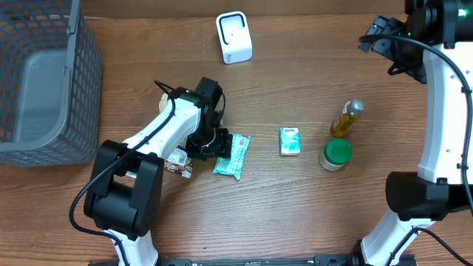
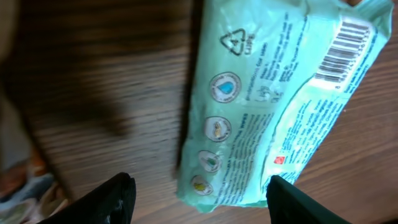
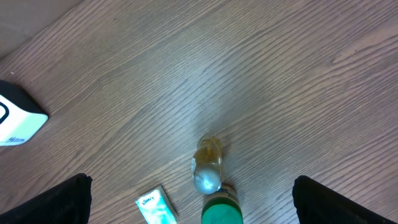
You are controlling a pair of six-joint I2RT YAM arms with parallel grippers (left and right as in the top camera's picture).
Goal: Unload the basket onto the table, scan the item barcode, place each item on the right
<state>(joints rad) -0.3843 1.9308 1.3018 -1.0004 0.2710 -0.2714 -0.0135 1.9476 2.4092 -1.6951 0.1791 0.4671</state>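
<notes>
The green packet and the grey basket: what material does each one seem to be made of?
Green packet: likely thin plastic film, slightly glossy. Its surface wrinkles softly and carries a printed recycling triangle and a barcode. Grey basket: probably moulded plastic, matte. Its walls are an even grid of fine bars, and its floor looks smooth and solid.

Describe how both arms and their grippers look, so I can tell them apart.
Both are white tubular links with black joints and bulky black bases. The left arm carries a black cable looping from base to wrist; the right arm adds a small green light near its wrist. Left fingers and right fingers are black.
</notes>
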